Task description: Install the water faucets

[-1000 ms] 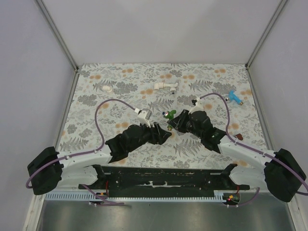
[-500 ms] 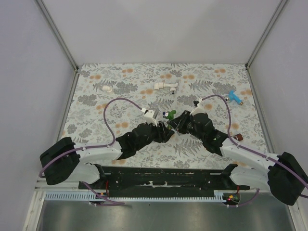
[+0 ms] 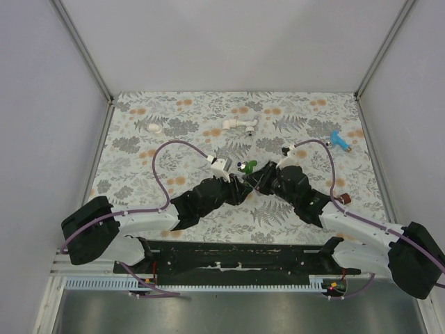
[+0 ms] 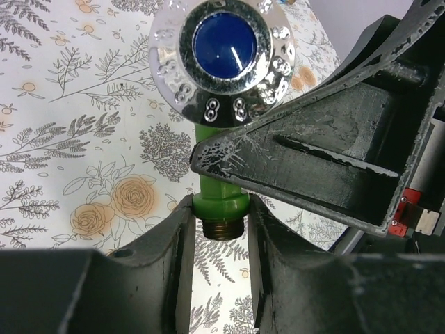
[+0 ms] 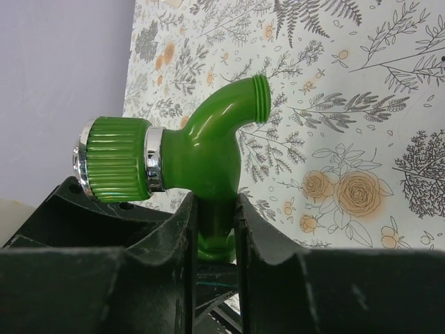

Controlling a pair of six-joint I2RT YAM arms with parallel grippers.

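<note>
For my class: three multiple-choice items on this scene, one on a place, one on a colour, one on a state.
1. Where does the blue faucet lie?
A) far right of the table
B) far left
C) between the arm bases

2. What colour is the cap on the green faucet?
A) red
B) blue
C) yellow

3. What holds the green faucet?
A) one gripper
B) the left gripper and the right gripper
C) nothing

1 A: it lies by the far right edge.
2 B: the cap is blue inside a chrome ring.
3 B: both are shut on it.
</note>
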